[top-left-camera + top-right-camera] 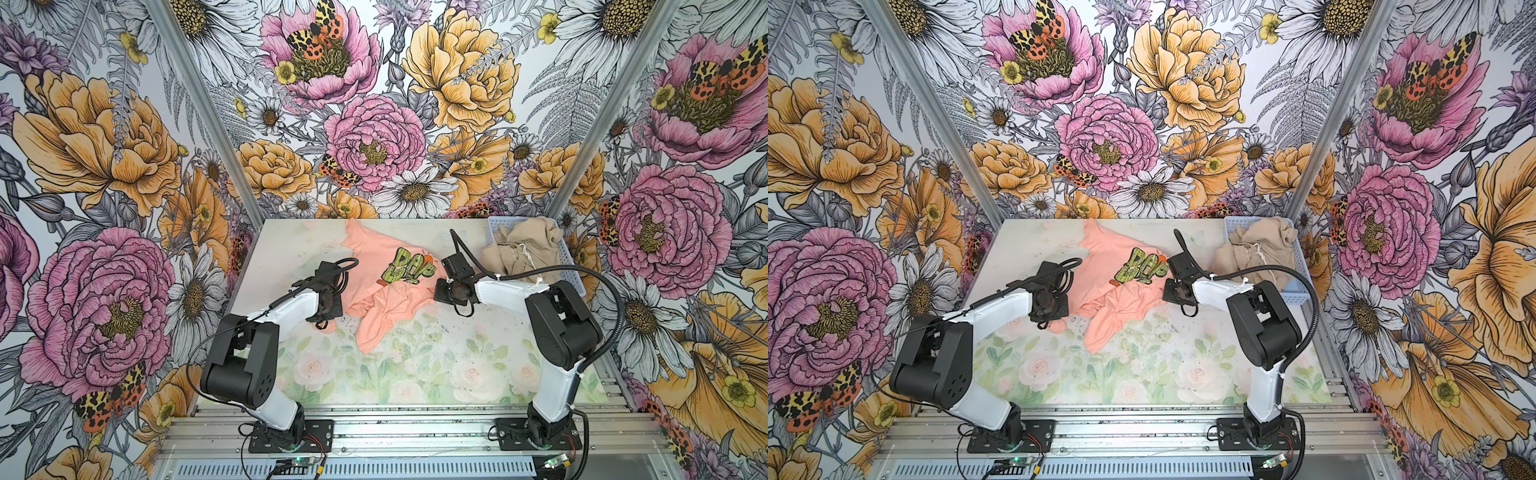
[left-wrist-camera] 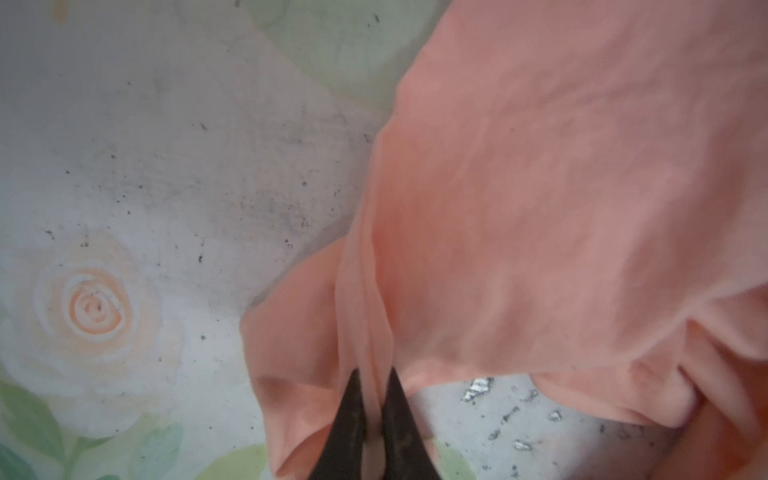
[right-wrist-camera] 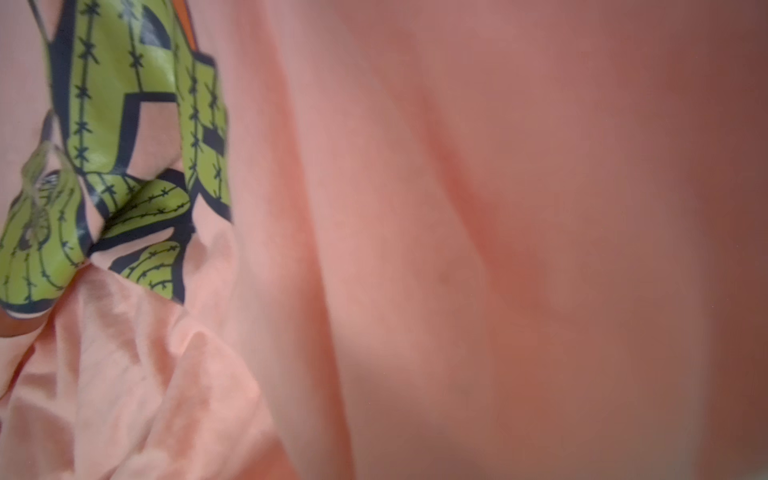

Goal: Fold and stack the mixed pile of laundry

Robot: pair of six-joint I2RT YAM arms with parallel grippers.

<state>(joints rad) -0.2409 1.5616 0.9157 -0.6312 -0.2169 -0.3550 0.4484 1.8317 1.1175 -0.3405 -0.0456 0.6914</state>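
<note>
My left pincer (image 2: 372, 376) is clamped on a raised fold of the peach T-shirt (image 2: 561, 187). Its two dark fingers (image 2: 353, 415) are pressed together with cloth between them, and only the left wrist view shows this. My right pincer (image 1: 445, 292) is closed and sits at the shirt's right edge in both top views. Its fingers show in no view, so I cannot tell whether cloth is caught in it. The right wrist view is filled with peach cloth and, close up, the green print (image 3: 124, 166).

In both top views the shirt lies crumpled in the middle of the surface (image 1: 415, 365), print up. I count two garments, the shirt and the beige shorts (image 1: 525, 249). The shorts are heaped in the one light blue basket (image 1: 572, 266) at the surface's upper right corner and spill over its left rim. There are two arms, both with elbows raised, forearms angled inward and wrists turned down over the shirt's left and right sides.
</note>
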